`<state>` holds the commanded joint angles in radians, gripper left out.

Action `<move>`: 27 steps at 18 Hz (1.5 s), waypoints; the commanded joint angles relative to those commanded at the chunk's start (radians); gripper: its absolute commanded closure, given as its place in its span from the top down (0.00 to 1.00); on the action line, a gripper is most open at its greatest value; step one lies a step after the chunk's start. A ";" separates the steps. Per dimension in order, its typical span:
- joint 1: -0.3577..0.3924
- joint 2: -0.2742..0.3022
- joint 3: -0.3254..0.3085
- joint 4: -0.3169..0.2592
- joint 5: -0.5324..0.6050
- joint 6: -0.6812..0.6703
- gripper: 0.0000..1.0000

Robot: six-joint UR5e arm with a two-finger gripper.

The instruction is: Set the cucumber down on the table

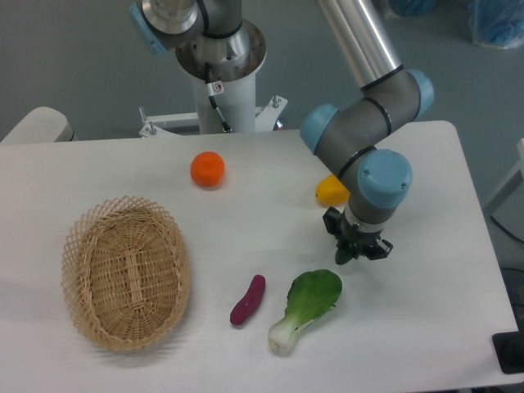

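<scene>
So the dark green cucumber (347,255) is barely showing: just a small dark green nub poking out under the black two-finger hand (354,249), which looks clamped on it. It hangs a bit above the big white flat table (246,221), just up and right of the leafy green bok choy with the white stem (305,309).

What could go wrong, as I see it: most of the cucumber is tucked under the wrist, so if the hand lets go while it's up in the air the thing could drop, roll, and bump into the bok choy or wander toward the table's right edge. If it comes down too close to the bok choy leaf it lands on top of it rather than on bare table. The yellow rounded fruit (331,191) sits right behind the arm's blue-capped elbow joint, so a sloppy swing back might nudge that too.

Hard to see stuff: I can't make out how much of the cucumber the fingers have got. The yellow fruit is half hidden by the arm.

Further out there's a small purple sweet-potato-looking piece (247,300), an orange round fruit (207,169), and the oval woven wicker basket (125,273) on the left, all well clear.
</scene>
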<state>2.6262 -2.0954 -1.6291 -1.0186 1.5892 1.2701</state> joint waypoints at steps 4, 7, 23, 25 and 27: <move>0.000 -0.002 0.002 0.002 0.000 0.012 0.74; 0.003 0.003 0.005 0.003 -0.009 0.012 1.00; -0.043 -0.055 0.213 -0.012 -0.077 0.095 1.00; -0.061 -0.077 0.261 -0.017 -0.072 0.103 1.00; -0.064 -0.093 0.294 -0.043 -0.069 0.112 1.00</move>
<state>2.5617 -2.1889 -1.3347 -1.0613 1.5202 1.3821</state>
